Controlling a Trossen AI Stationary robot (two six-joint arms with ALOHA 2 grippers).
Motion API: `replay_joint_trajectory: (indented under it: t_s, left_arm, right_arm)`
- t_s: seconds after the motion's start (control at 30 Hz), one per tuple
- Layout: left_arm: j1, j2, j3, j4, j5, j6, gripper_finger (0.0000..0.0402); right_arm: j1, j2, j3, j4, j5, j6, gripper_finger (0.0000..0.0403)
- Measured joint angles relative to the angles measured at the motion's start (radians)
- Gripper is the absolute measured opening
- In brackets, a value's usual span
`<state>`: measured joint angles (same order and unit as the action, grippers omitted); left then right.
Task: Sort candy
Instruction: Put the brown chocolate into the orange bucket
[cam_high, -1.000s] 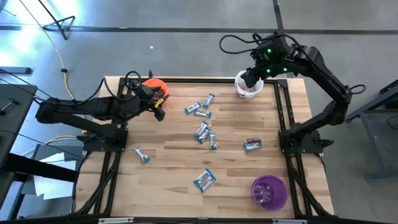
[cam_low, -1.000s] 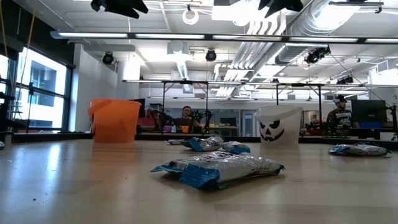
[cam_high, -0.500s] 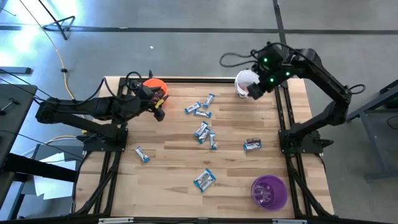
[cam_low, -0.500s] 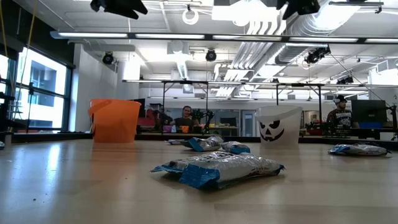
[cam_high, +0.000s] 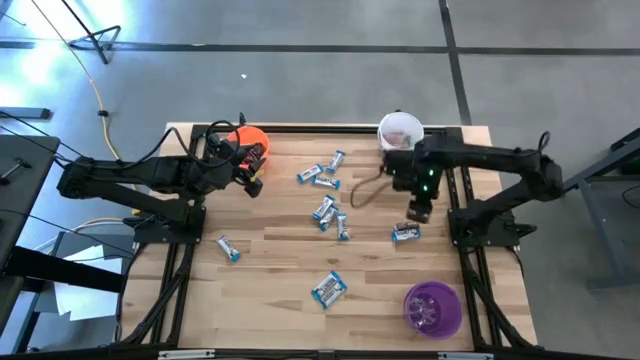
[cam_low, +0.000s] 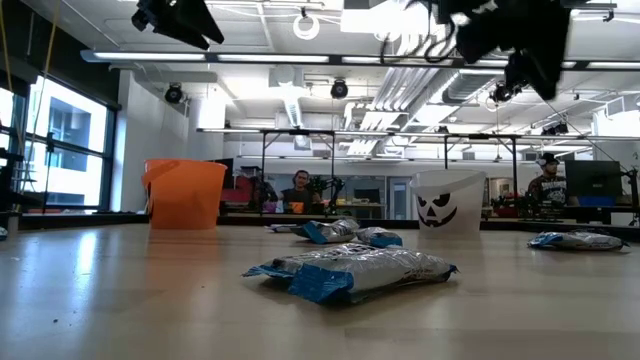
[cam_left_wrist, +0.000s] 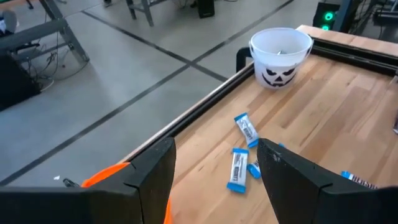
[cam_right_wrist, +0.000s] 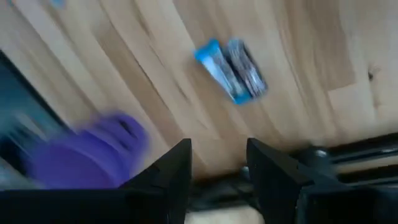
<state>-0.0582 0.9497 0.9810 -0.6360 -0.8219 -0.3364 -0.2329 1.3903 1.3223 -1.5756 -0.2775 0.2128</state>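
Several blue-and-white wrapped candies lie flat on the wooden table, among them a middle cluster (cam_high: 323, 208) and one near the right side (cam_high: 405, 233). My right gripper (cam_high: 418, 208) hovers open well above and on the far side of that candy (cam_right_wrist: 233, 70); its fingers touch nothing. My left gripper (cam_high: 252, 170) hangs open in the air beside the orange cup (cam_high: 248, 140), which also shows in the left wrist view (cam_left_wrist: 106, 180). The white cup (cam_high: 401, 132) stands at the far edge with something reddish inside. The purple cup (cam_high: 432, 308) stands near the right corner.
In the low view, one candy (cam_low: 350, 270) lies close to the camera, with the orange cup (cam_low: 185, 193) and the white jack-o'-lantern cup (cam_low: 448, 203) behind it. Black frame rails run along the table edges. Bare wood lies between the scattered candies. People sit in the room beyond.
My right gripper has swung from above the white cup toward the table's near edge and down, and now hangs over the candy on the right side. The candies and cups have stayed where they were.
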Motion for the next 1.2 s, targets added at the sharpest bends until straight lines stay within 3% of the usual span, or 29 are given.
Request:
replay_joint_trajectory:
  t_s: [0.1, 0.2, 0.27, 0.33, 0.6, 1.2]
  left_arm:
    - [0.000, 0.000, 0.000, -0.003, 0.000, 0.007, 0.0213]
    - [0.000, 0.000, 0.000, -0.003, 0.000, 0.014, 0.0213]
    - [0.000, 0.000, 0.000, -0.003, 0.000, 0.014, 0.0213]
    - [0.000, 0.000, 0.000, -0.004, 0.000, 0.015, 0.0213]
    - [0.000, 0.000, 0.000, -0.009, 0.000, 0.016, 0.0213]
    - [0.000, 0.000, 0.000, -0.019, 0.002, -0.012, 0.0213]
  right_arm:
    - [0.039, 0.000, -0.097, 0.005, 0.082, -0.167, 0.0149]
    - [0.071, 0.000, -0.162, 0.019, 0.242, -0.303, 0.0149]
    - [0.079, 0.000, -0.198, 0.049, 0.342, -0.353, 0.0149]
    - [0.076, -0.001, -0.235, 0.107, 0.376, -0.368, 0.0149]
    - [0.063, 0.000, -0.365, 0.353, 0.307, -0.222, 0.0149]
    - [0.110, 0.000, -0.526, 0.507, 0.243, -0.107, 0.0149]
